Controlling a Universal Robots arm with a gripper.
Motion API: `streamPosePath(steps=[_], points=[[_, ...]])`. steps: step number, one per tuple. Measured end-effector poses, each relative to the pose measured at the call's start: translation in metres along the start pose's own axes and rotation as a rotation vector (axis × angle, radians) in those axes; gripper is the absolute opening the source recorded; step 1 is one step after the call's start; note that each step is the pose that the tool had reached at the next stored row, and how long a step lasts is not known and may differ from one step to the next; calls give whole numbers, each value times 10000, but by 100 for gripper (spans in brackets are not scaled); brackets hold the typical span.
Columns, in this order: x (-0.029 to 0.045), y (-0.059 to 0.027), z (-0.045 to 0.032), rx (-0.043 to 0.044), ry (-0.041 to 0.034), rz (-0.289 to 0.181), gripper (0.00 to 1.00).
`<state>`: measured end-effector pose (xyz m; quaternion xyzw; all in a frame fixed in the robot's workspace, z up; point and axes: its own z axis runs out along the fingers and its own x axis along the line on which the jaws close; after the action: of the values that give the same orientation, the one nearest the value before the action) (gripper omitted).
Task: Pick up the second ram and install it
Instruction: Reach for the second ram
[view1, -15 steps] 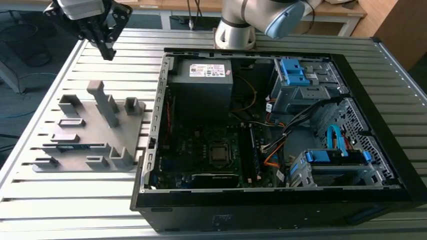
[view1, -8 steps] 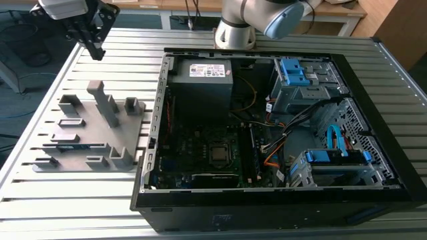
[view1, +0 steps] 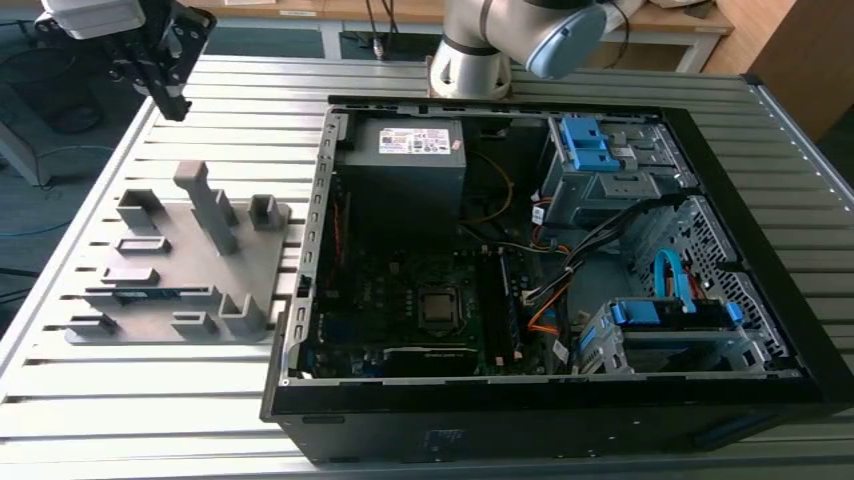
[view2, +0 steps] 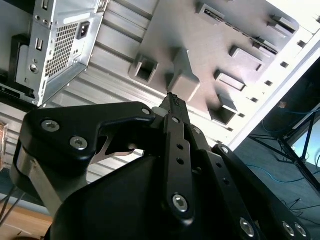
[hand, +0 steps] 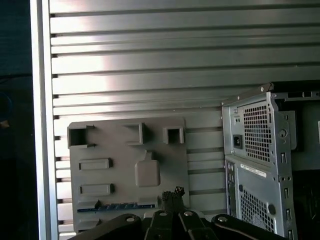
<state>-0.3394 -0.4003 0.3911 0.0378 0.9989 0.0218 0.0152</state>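
**Pincer.** The pincer (view1: 174, 106) is seen raised above the slatted desk (view1: 134, 420), toward the far corner on the exterior view's left. In both wrist views its fingertips (hand: 173, 193) are observed drawn together, with at most a very narrow gap. Nothing is held between them. The pincer (view2: 172, 98) is pointed down toward the grey plastic holder (view2: 200, 30) and touches nothing.

**Second ram.** The second ram (view1: 150, 293) is found seated on edge in the long slot of the grey plastic holder (view1: 187, 260). It sits near the holder's edge on the exterior view's left. In the first wrist view it is seen as a thin blue-green strip (hand: 120, 205) set in the holder (hand: 127, 150). It is well apart from the pincer.

**Holder.** The holder is laid flat on the desk (hand: 150, 50), just beside the open computer case (view1: 534, 420) on the exterior view's left. Upright ribs and several small pockets are noted on it.

**Case.** The case is laid on its side with the panel off. Inside it a power supply (view1: 407, 165), a CPU socket (view1: 438, 310) and flat blue cables (view1: 667, 275) are recorded. The perforated rear of the case (hand: 255, 165) is visible in both wrist views.
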Motion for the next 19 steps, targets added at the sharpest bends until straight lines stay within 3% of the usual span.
streamPosePath(steps=[14,19], points=[[298,-29,14,0,0,0,10],[360,-175,27,-1,0,0,10]])
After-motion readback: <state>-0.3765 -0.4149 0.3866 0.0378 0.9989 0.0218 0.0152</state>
